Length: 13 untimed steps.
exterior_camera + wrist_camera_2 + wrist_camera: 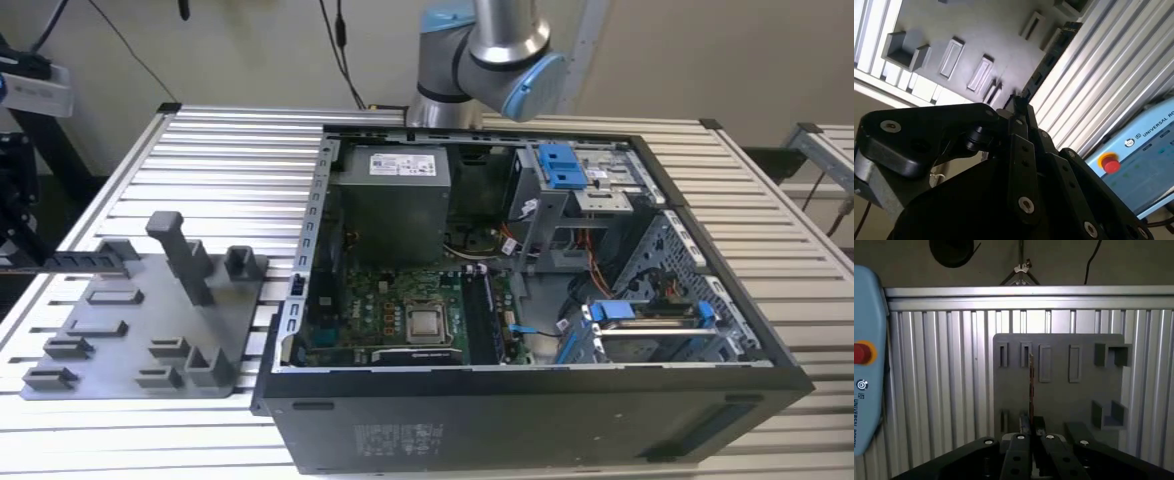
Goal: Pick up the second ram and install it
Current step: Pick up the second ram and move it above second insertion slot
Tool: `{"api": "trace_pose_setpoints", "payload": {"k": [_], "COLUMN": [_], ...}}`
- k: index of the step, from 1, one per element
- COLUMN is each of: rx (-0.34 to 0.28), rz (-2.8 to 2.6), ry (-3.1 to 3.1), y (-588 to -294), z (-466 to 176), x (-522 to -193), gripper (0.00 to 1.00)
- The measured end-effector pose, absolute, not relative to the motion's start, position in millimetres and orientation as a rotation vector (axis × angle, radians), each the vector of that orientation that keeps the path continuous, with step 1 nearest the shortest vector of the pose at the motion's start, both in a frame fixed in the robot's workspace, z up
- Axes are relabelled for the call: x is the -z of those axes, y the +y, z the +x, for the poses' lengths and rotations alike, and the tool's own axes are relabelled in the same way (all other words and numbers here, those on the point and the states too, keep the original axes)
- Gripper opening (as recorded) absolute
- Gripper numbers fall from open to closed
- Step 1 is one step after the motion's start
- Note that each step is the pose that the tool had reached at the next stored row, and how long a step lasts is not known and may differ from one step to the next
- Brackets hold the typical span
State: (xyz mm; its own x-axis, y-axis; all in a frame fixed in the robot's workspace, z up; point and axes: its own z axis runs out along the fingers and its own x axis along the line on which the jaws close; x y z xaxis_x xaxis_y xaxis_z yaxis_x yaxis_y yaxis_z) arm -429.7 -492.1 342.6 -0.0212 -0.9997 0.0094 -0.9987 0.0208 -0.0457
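Note:
The second ram (91,262) is a dark narrow stick held level over the far edge of the grey fixture plate (147,330), at the exterior view's left. My gripper (1031,429) is shut on one end of it. In the first wrist view the ram (1030,385) appears edge-on as a thin line running from the fingers out over the plate (1059,395). In the second wrist view the ram (1049,57) shows its row of black chips, reaching from the gripper (1019,102) across the table slats beside the plate (979,35).
The open computer case (747,330) lies on the slatted aluminium table (227,160), with the motherboard (400,310) and its memory slots (478,315) beside the processor socket. A tall post (180,255) stands on the plate. A pendant with a red button (861,352) lies by the table.

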Motion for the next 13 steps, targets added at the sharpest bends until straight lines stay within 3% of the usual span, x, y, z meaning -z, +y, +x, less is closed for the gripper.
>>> {"api": "trace_pose_setpoints", "payload": {"k": [13], "rx": [0.061], "rz": [-2.18], "ry": [2.226], "y": [-492.2], "z": [-429.7], "x": [-363.9], "gripper": [0.14]}}
